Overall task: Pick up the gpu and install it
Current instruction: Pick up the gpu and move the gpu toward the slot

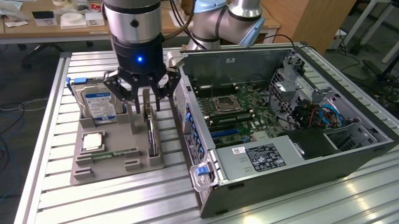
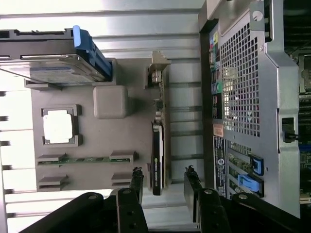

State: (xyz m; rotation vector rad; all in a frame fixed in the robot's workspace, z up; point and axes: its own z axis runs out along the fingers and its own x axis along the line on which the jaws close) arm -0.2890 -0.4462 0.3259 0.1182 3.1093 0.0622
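Wrist view shows released fingers (image 2: 193, 187) either side of the gpu (image 2: 158, 155), clearer than exterior view

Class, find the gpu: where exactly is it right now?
On the exterior view's left half, the gpu stands on edge in the grey holder, between the hard drive and the open computer case, under the open claw.

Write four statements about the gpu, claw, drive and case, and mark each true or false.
1. The gpu stands on edge in the holder. True.
2. The claw is shut on the gpu. False: it is open, over the card.
3. The case is open, with the motherboard showing. True.
4. The drive sits inside the case. False: it stands in the holder.
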